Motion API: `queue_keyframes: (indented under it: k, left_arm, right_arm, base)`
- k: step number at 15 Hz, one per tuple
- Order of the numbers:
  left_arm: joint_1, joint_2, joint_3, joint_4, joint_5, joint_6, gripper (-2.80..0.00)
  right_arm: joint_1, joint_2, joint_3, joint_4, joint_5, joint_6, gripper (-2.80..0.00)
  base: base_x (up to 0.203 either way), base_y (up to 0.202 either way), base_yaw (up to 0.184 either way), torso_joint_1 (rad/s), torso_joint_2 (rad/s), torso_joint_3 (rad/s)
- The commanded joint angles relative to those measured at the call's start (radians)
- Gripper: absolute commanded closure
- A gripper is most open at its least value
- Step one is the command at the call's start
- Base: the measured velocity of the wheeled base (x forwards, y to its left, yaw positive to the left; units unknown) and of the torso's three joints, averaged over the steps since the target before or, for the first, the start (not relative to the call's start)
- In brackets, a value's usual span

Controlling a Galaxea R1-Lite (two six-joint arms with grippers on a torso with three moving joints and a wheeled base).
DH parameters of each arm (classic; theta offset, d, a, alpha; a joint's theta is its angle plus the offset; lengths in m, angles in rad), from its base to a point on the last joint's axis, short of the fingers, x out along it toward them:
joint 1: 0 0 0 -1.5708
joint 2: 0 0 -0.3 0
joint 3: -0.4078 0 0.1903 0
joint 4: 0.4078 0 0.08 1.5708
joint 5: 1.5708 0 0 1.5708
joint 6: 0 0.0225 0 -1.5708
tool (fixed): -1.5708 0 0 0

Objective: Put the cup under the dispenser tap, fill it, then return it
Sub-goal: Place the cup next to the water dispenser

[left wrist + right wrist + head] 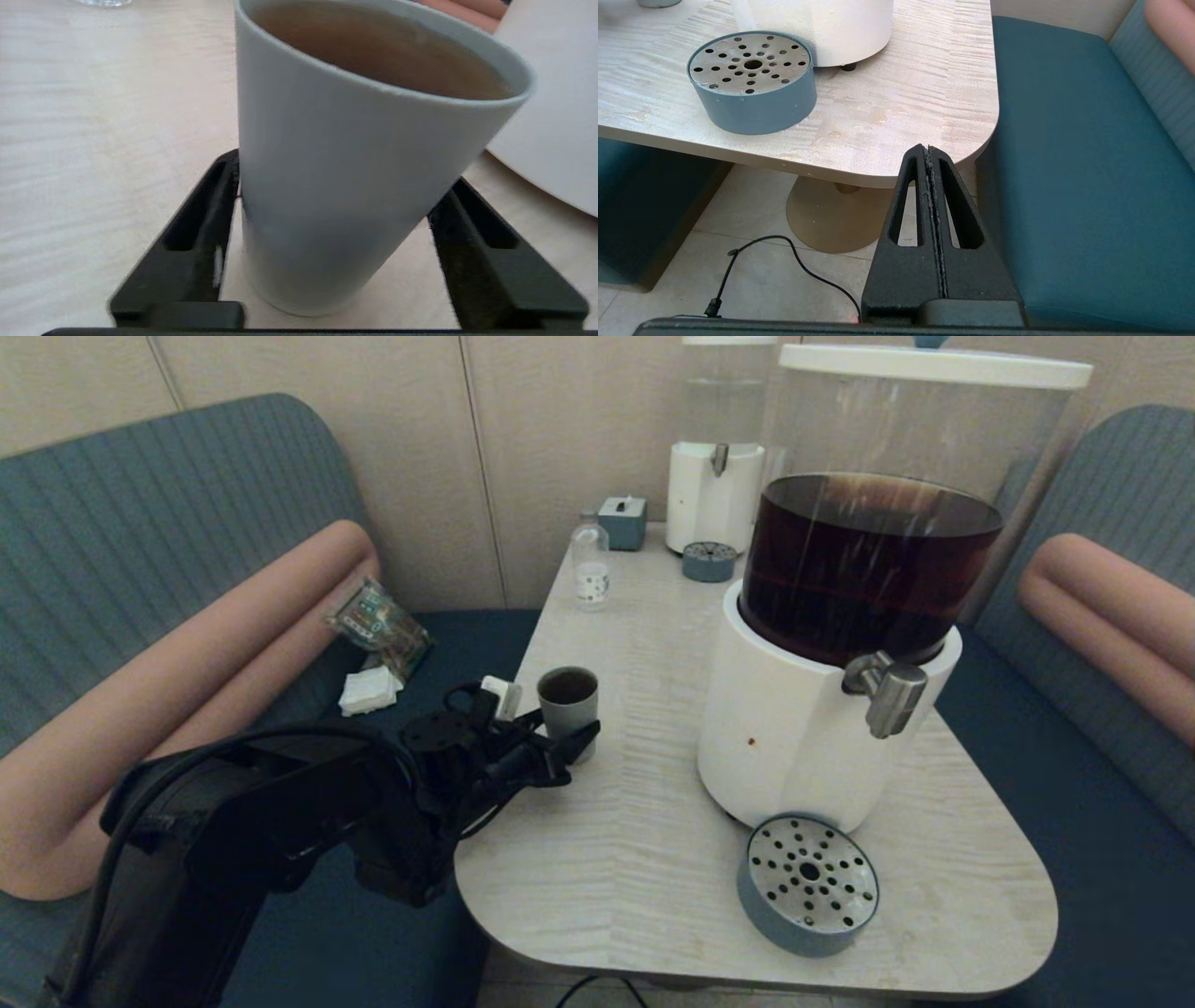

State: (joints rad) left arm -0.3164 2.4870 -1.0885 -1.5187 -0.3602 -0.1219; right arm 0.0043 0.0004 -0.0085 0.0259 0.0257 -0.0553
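A: So, status on the cup [568, 700]?

B: Full of brown liquid, standing on the worktop [653, 859] near its left edge, well apart from the tap [887, 693]. Fill looks done, and it's judged back in place.

A: Left end effector [336, 242]?

B: Straddling the cup low down, fingers [196, 233] spread. Small gap on one side; other side hidden by the cup, can't tell contact. Reads as released, not clamped.

A: What's left?

B: Probably just backing the left arm away without knocking the cup. It's brimful, so a nudge would spill.

A: Right end effector [930, 154]?

B: Parked off the worktop's near right corner, fingers pressed together, holding nothing.
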Motion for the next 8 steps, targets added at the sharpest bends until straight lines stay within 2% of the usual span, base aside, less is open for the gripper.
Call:
queue_keyframes:
  k: [1, 8]
  left_arm:
    - [0.0, 0.001, 0.0, -0.011, -0.002, -0.001, -2.8]
    - [0.0, -0.002, 0.006, -0.011, -0.002, 0.001, -2.8]
  right_arm:
    - [0.0, 0.0, 0.001, 0.0, 0.0, -0.001, 0.0]
    - [0.0, 0.0, 0.0, 0.0, 0.0, -0.001, 0.0]
  base:
    - [0.0, 0.0, 0.0, 0.0, 0.0, 0.0]
    - [0.0, 0.0, 0.0, 0.0, 0.0, 0.0]
